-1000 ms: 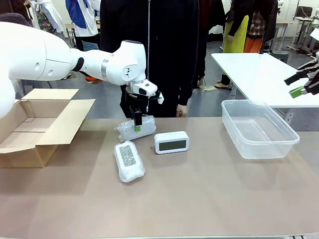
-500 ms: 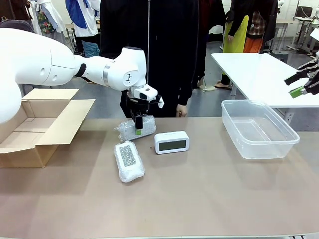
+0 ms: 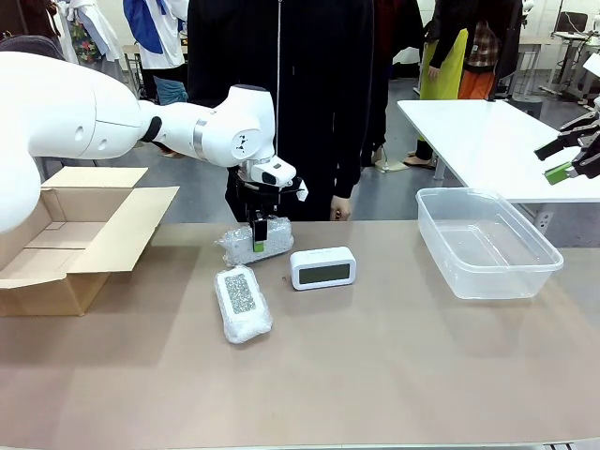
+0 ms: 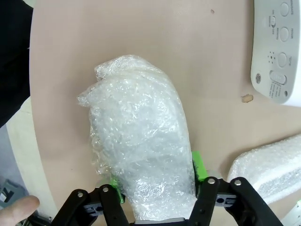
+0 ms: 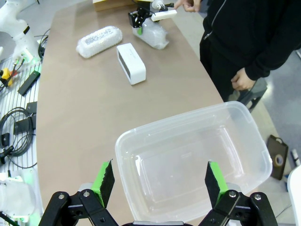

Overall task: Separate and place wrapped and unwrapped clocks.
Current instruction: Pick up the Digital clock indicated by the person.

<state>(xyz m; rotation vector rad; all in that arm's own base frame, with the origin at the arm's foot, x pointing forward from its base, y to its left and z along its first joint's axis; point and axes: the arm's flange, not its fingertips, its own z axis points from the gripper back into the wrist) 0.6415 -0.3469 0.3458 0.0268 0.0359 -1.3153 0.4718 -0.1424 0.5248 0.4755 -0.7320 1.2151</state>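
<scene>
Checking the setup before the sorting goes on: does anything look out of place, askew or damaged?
Nothing is spilled or damaged. One oddity: a small tan crumb on the table beside the white clock. The far bundle and near bundle look intact.

Far bundle (image 3: 234,247), near bundle (image 3: 243,302) — clear-white bubble wrap, speckled grey face on the near one. Clock (image 3: 322,267) white, grey screen. Table (image 3: 394,366) tan.
</scene>
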